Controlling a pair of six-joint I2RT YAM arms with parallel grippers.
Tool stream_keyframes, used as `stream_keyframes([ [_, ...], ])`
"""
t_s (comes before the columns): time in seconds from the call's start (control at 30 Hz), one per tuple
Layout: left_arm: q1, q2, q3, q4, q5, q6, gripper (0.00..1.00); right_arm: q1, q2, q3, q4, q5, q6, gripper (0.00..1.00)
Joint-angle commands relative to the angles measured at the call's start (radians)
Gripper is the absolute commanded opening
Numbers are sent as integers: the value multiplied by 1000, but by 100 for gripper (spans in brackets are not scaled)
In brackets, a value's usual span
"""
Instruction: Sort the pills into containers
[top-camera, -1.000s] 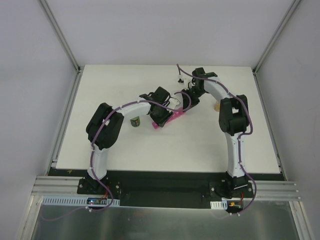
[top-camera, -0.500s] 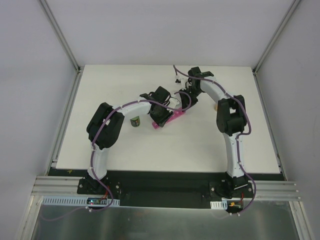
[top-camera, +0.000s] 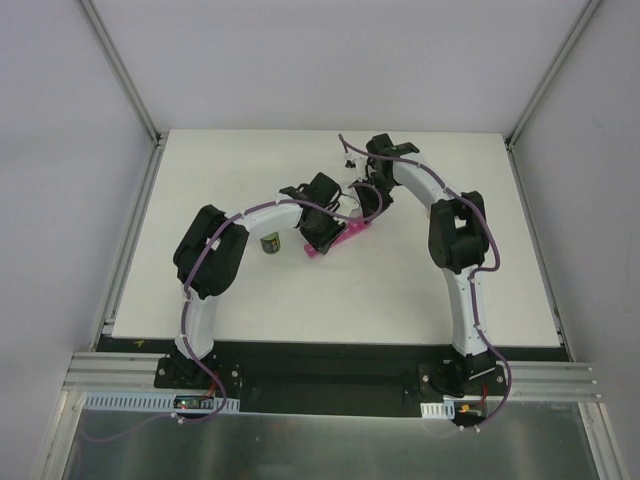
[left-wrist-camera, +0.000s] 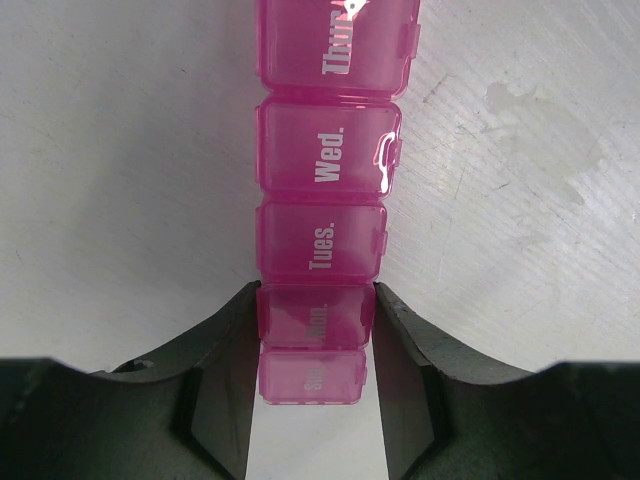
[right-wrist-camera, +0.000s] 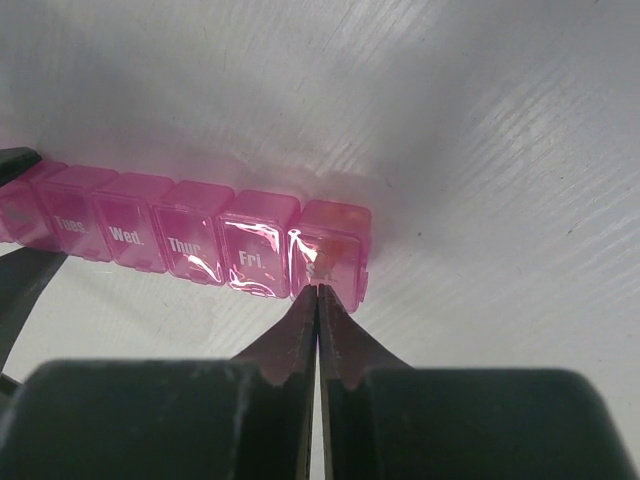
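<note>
The containers are lidded compartments in one long pink pill organizer (left-wrist-camera: 325, 160) lying on the white table, seen also in the top view (top-camera: 352, 231). All lids in view are down. My left gripper (left-wrist-camera: 315, 305) is shut on the organizer, with its fingers (left-wrist-camera: 225, 340) clamping the sides of the "Mon." compartment. My right gripper (right-wrist-camera: 318, 290) is shut, empty, with its tips against the front edge of the end "Sat" compartment (right-wrist-camera: 335, 245). An orange-tinted spot shows through that lid; I cannot tell whether it is a pill. No other pills are in view.
A small green bottle with a dark cap (top-camera: 270, 243) stands just left of the left gripper (top-camera: 322, 235). The right arm's elbow (top-camera: 455, 228) hangs over the table right of the organizer. Grey walls and metal rails border the white table (top-camera: 400, 290).
The right jaws have closed fully. The right arm's forearm and elbow have swung left, now covering the small bottle that stood at the right. The left arm and organizer have not moved.
</note>
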Motion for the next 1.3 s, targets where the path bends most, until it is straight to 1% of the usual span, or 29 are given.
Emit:
stream_keyframes([
  [0.0,7,44,-2,-66,25,-15,24,39,64,-23,-14,157,25,3],
  [0.2,7,43,0,-72,28,-15,23,80,73,-31,-2,240,39,3],
  [0.37,5,46,0,-74,35,-20,23,89,73,-29,5,249,39,3],
  [0.47,5,47,3,-72,36,-20,24,83,64,-29,4,208,19,4],
  [0.57,7,47,0,-74,35,-20,24,59,14,-40,40,104,-6,8],
  [0.6,5,47,0,-74,35,-18,24,48,-7,-51,50,17,-13,9],
  [0.63,7,46,-4,-74,35,-15,24,27,-26,-54,69,-21,-21,12],
  [0.67,5,46,-4,-74,32,-14,24,17,-72,-60,81,-56,-36,13],
  [0.7,7,46,-4,-74,33,-14,24,7,-94,-69,92,-134,-42,14],
  [0.73,5,46,-4,-74,33,-12,24,-13,-114,-71,109,-163,-45,15],
  [0.77,7,46,-2,-74,33,-14,24,-21,-148,-71,110,-188,-53,15],
  [0.9,7,46,1,-75,35,-14,24,-49,-192,-80,109,-298,-91,14],
  [1.03,7,44,-2,-78,31,-12,24,-56,-206,-103,101,-267,-111,10],
  [1.13,5,46,0,-78,33,-12,24,-59,-200,-120,101,-271,-104,9],
  [1.27,5,49,3,-78,38,-12,24,-56,-148,-94,75,-253,-101,9],
])
